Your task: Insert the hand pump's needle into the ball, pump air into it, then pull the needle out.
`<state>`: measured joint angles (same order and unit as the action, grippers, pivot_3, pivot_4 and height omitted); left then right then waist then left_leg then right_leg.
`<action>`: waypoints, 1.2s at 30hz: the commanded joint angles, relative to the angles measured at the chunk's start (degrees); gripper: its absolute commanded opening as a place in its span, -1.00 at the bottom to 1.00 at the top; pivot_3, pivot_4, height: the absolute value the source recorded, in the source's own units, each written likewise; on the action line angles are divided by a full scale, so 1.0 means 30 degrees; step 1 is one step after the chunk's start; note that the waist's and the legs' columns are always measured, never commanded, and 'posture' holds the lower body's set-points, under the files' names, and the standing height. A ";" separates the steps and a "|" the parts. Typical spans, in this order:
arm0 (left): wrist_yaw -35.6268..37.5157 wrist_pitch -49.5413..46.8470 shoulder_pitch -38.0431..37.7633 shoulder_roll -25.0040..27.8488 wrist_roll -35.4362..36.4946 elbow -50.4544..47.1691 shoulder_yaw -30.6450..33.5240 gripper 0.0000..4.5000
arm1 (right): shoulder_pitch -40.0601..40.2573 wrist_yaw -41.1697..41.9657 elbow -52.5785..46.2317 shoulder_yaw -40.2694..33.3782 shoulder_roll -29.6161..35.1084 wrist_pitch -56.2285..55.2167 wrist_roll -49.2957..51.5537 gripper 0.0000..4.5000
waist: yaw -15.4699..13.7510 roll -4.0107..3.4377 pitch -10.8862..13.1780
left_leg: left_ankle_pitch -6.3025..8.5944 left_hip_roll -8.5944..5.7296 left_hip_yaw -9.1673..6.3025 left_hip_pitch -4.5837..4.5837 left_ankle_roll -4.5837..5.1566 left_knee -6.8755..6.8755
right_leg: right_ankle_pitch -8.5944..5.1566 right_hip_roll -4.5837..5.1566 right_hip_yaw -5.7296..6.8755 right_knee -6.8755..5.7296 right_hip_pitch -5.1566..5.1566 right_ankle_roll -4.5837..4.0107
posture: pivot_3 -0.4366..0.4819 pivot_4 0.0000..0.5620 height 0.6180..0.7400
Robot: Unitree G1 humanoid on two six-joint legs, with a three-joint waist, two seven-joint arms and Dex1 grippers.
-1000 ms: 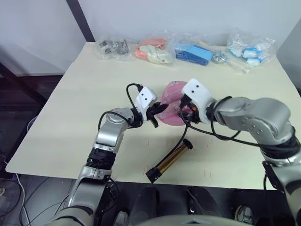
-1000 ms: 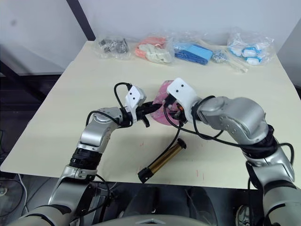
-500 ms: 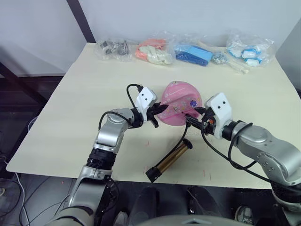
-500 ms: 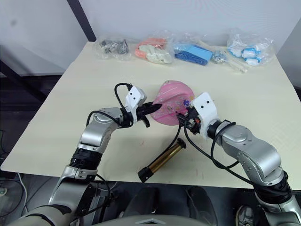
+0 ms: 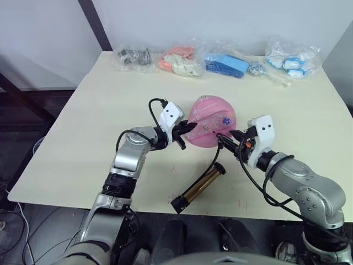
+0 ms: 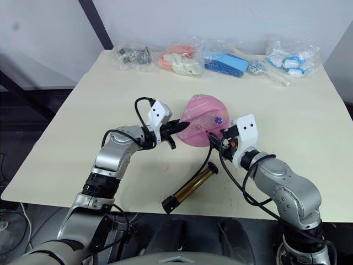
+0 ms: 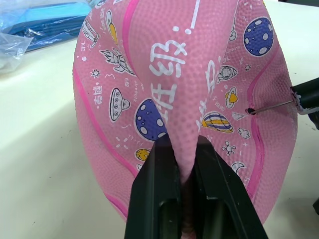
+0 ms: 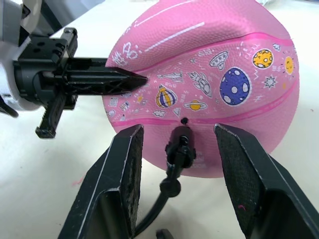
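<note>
The pink ball point(image 5: 211, 118) with cartoon prints lies sagging at mid-table. My left gripper point(image 5: 186, 132) is shut on a fold of the ball's left side, with both fingers point(image 7: 160, 169) pinching the rubber. The needle point(image 7: 271, 105) reaches the ball's small valve hole point(image 8: 184, 120), held in its black fitting point(image 8: 180, 144) on the hose point(image 5: 217, 157). My right gripper point(image 5: 228, 139) stands open at the ball's near right side, with the fitting between its fingers point(image 8: 122, 169) and touching neither. The hand pump point(image 5: 199, 188), gold with black caps, lies on the table near the front edge.
Plastic bags line the back of the cream table point(image 5: 88, 127): dark parts point(image 5: 132, 55), orange items point(image 5: 179, 59), blue items point(image 5: 226, 63), white and blue items point(image 5: 292, 58). The pump lies close to the table's front edge point(image 5: 165, 210).
My right arm has swung from over the ball to its near right side and drawn back a little, uncovering the ball. My left gripper keeps its pinch.
</note>
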<state>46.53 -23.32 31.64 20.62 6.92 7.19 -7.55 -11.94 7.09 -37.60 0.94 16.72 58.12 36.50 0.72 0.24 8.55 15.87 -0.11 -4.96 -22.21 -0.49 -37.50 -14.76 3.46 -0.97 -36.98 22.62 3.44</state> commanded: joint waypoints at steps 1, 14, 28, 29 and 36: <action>0.0328 -0.0857 -0.0562 -0.0011 -0.0303 0.0726 -0.1187 -1.00 | 0.0077 -0.0210 -0.0164 0.0186 -0.0340 -0.0117 -0.0175 0.05 | 0.0012 0.0000 0.0000 | 0.0000 0.0000 0.0001 0.0010 0.0000 0.0000 | 0.0000 0.0000 -0.0002 -0.0001 -0.0008 0.0000 | -0.05 -0.47 1.00; 0.0338 -0.0830 -0.0560 -0.0010 -0.0315 0.0686 -0.1213 -1.00 | 0.0045 -0.0313 0.0748 0.0475 -0.0993 -0.0382 -0.1259 0.18 | 0.0013 0.0000 0.0000 | 0.0000 0.0000 0.0030 0.0061 -0.0001 0.0001 | 0.0000 -0.0001 -0.0036 -0.0036 -0.0036 0.0000 | -0.05 -0.47 1.00; 0.0397 -0.0856 -0.0530 0.0004 -0.0302 0.0741 -0.1229 -1.00 | -0.0078 -0.0301 0.1191 0.0589 -0.1707 -0.0413 -0.1903 0.63 | 0.0014 0.0000 -0.0001 | -0.0001 0.0000 0.0039 0.0080 -0.0001 0.0000 | -0.0001 -0.0003 -0.0048 -0.0059 -0.0040 -0.0001 | -0.05 -0.47 1.00; 0.0391 -0.0854 -0.0535 0.0000 -0.0304 0.0752 -0.1228 -1.00 | -0.0074 -0.0291 0.1220 0.0625 -0.1735 -0.0431 -0.1985 0.53 | 0.0014 0.0000 -0.0001 | -0.0001 0.0000 0.0040 0.0080 -0.0001 0.0000 | -0.0001 -0.0003 -0.0048 -0.0060 -0.0040 -0.0001 | -0.05 -0.47 1.00; 0.0363 -0.0840 -0.0622 -0.0021 -0.0295 0.0699 -0.1228 -1.00 | -0.0088 -0.0155 0.1315 0.0734 -0.1898 -0.0501 -0.2359 0.35 | 0.0016 -0.0001 -0.0002 | -0.0003 -0.0001 0.0042 0.0088 -0.0004 -0.0001 | -0.0001 -0.0003 -0.0051 -0.0078 -0.0040 -0.0002 | -0.05 -0.47 1.00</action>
<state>46.52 -23.47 31.68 20.64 6.90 7.47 -7.56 -11.52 6.20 -32.52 3.11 11.31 57.94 29.50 0.76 0.24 8.55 15.85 -0.11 -4.83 -21.95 -0.50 -37.50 -14.76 3.45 -1.13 -37.22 22.50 3.44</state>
